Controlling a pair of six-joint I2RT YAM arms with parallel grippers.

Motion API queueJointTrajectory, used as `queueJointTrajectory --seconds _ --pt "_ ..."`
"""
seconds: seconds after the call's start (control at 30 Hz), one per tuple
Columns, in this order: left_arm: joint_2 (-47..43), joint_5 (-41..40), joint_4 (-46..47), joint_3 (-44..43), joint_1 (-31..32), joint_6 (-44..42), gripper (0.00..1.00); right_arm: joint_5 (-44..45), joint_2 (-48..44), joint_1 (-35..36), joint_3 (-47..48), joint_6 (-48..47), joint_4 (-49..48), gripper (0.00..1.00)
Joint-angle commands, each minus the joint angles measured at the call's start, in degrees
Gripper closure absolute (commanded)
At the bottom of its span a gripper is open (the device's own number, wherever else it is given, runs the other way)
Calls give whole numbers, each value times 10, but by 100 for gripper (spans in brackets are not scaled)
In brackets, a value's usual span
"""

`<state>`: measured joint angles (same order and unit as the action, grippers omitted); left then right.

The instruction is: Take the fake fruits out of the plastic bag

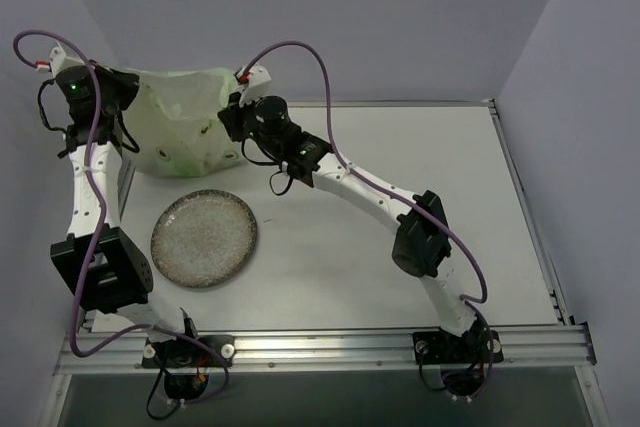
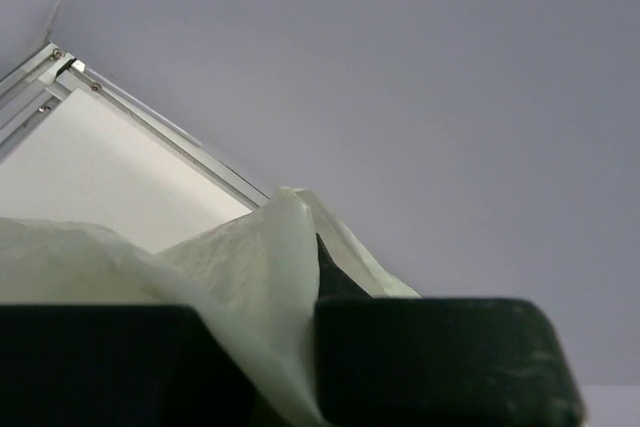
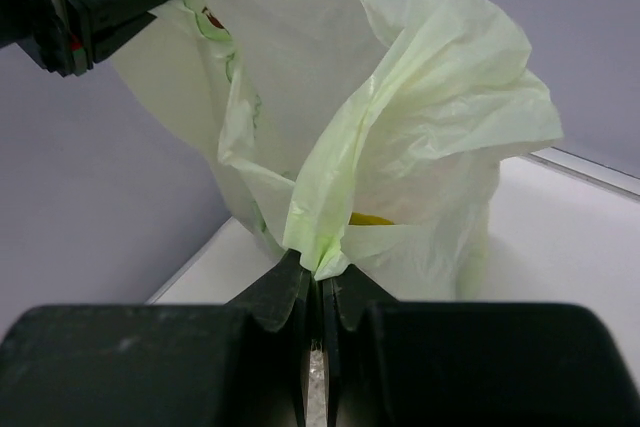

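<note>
Right pincer point(image 3: 320, 272) fully closed, a gathered fold of the plastic bag point(image 1: 185, 117) nipped between its tips; left pincer point(image 2: 300, 327) likewise closed, pale green film running up between its fingers; each grips an opposite side of the bag's upper edge, so the bag hangs spread between the two arms over the far left corner of the bench point(image 1: 400, 147); lower part sags down towards the bench surface, contact not clear from where I stand; film wrinkled and translucent; of the fake fruits point(image 3: 370, 218) only a yellow patch shows through the film low in the bag, the rest not distinguishable; grey speckled plate point(image 1: 204, 238) lies flat on the bench nearer the arm bases, apart from the bag.
</note>
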<state>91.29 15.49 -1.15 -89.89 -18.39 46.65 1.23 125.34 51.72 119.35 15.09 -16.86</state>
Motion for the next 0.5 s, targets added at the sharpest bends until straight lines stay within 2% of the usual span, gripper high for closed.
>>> queueJointTrajectory --seconds 0.0,0.27,0.47 --pt "-18 18 12 -23 -3 25 98 12 -48 -2 17 4 -12 100" --pt "27 47 12 48 -5 18 98 18 -15 -23 -56 42 -47 100" --pt "67 7 -31 67 -1 -29 98 31 19 -50 -106 56 -66 100"
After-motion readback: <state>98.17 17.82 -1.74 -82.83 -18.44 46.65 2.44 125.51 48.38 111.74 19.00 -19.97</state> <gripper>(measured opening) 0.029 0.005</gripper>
